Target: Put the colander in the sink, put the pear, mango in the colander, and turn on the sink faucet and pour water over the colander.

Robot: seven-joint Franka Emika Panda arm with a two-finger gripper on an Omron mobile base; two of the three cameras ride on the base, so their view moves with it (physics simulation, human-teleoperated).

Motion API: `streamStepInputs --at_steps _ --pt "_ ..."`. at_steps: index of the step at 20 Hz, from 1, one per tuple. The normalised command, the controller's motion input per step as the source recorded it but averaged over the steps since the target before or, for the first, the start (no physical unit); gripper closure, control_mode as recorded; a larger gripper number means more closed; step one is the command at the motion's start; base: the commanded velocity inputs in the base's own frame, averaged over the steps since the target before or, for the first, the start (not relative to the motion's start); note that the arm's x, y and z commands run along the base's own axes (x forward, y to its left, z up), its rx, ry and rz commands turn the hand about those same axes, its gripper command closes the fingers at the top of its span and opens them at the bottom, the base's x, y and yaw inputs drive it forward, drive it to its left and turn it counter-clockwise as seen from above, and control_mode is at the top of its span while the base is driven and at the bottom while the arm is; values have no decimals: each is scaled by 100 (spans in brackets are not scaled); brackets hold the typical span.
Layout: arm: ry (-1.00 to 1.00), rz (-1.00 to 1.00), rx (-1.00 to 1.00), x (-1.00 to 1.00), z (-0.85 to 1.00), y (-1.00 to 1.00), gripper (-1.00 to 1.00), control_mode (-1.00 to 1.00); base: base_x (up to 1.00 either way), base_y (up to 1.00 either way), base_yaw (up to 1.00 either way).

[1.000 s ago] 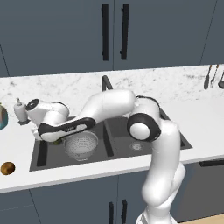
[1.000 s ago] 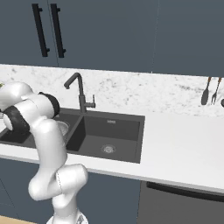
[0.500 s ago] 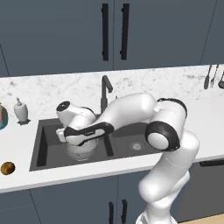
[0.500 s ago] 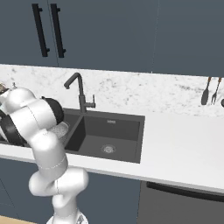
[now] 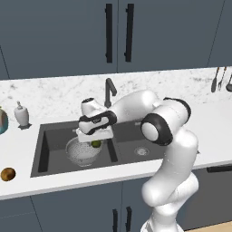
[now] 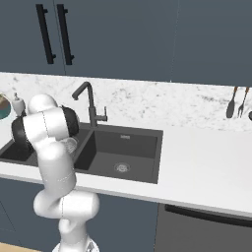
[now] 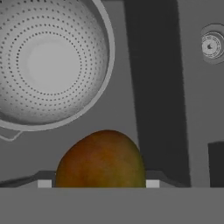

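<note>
So the gripper is hanging over the sink, right above the left basin, and its jaws are clamped on the mango, a reddish-orange and green fruit that's sitting between the finger pads in the hand view. From the left base view you can just see a bit of it peeking out greenish under the hand, just beside the right rim of the colander. The colander is resting in the left sink basin, upright, and in the hand view its inside is showing nothing but bare holes, so the mango is hovering next to it rather than over the middle. The divider between the two basins is running just to the right of the mango, and the right basin's round drain is showing further over. The sink faucet is standing behind the sink at the divider, spout hooking forward. Left of the sink there's a soap dispenser standing on the counter, and a small brown round thing near the counter's front edge, can't tell what it is
</note>
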Motion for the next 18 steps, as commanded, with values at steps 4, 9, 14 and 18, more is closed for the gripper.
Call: streamStepInputs --at_steps 4,9,14,18 --pt "5 9 -3 62 -38 4 100 -100 0 0 0" --pt "0 6 -8 53 -34 27 100 -100 0 0 0" --pt "0 1 -9 52 -21 28 100 -100 0 0 0" --pt "0 0 -1 49 -19 32 100 -100 0 0 0"
